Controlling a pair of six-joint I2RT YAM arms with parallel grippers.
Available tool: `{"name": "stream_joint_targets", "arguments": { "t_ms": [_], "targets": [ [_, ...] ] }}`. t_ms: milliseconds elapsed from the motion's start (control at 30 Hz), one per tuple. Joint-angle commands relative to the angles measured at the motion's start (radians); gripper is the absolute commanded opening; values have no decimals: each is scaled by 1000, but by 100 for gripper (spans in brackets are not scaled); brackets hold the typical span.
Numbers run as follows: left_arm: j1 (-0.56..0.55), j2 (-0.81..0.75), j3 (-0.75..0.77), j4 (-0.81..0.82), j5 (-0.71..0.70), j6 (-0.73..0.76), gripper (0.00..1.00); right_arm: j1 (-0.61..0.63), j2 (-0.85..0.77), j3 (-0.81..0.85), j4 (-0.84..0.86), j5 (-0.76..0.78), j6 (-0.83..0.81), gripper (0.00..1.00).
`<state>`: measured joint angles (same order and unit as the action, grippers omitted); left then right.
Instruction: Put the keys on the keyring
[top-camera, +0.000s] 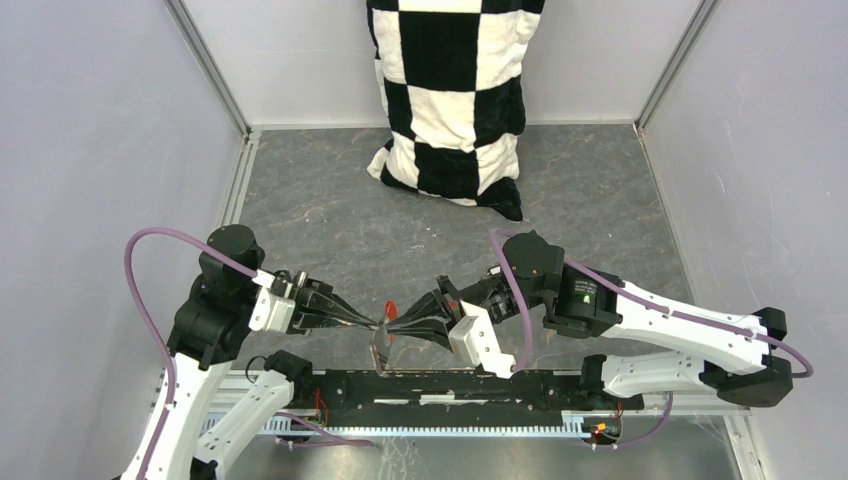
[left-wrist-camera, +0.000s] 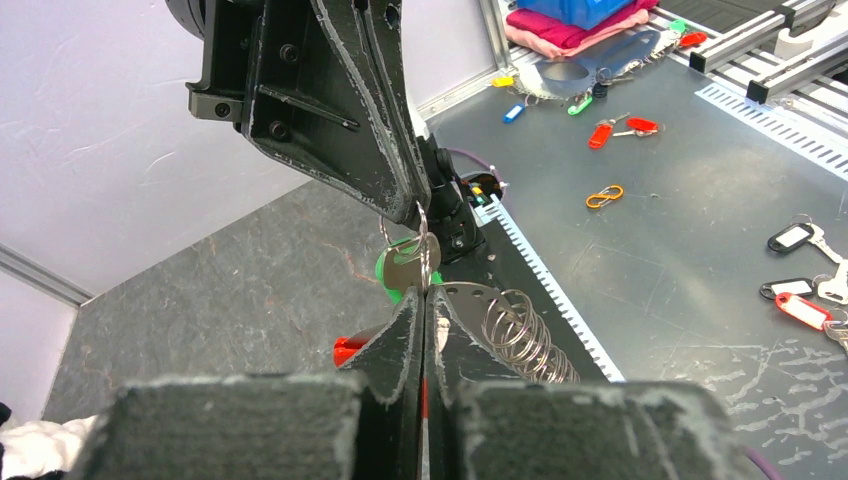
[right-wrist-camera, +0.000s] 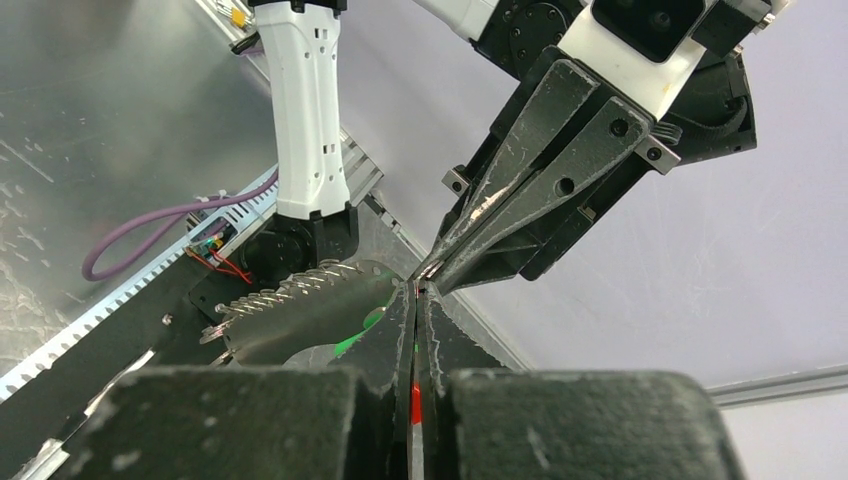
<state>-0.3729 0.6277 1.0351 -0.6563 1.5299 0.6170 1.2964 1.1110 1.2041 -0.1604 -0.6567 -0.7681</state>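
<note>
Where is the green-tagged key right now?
In the left wrist view, centre, the green key hangs under the right gripper, just above the left gripper.

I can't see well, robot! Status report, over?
Left gripper shut on red keyring tag. Right gripper shut, green key hanging at its tips. Nothing blocking seen.

Counts: there were two grippers, the left gripper (top-camera: 377, 323) and the right gripper (top-camera: 393, 328). At their tips were one keyring (left-wrist-camera: 349, 350), red-tagged, and one green-tagged key (left-wrist-camera: 403, 265). There was one checkered cushion (top-camera: 452, 95), far centre. On the near-side metal bench (left-wrist-camera: 700, 200) lay four red tags (left-wrist-camera: 803, 310), two black tags (left-wrist-camera: 790, 238), two green tags (left-wrist-camera: 580, 103), one blue tag (left-wrist-camera: 513, 112), one yellow tag (left-wrist-camera: 502, 81) and one orange clip (left-wrist-camera: 604, 196). The farthest ones were tiny, so those numbers were soft.
</note>
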Motion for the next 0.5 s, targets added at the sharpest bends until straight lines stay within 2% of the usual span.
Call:
{"name": "stream_joint_targets", "arguments": {
  "t_ms": [0,467],
  "targets": [
    [-2,-7,16,18,33,-42,2,12,4,49,19,-24,-5,0],
    [-3,-9,13,17,20,-52,2,20,28,63,30,-42,-5,0]
  ]
}}
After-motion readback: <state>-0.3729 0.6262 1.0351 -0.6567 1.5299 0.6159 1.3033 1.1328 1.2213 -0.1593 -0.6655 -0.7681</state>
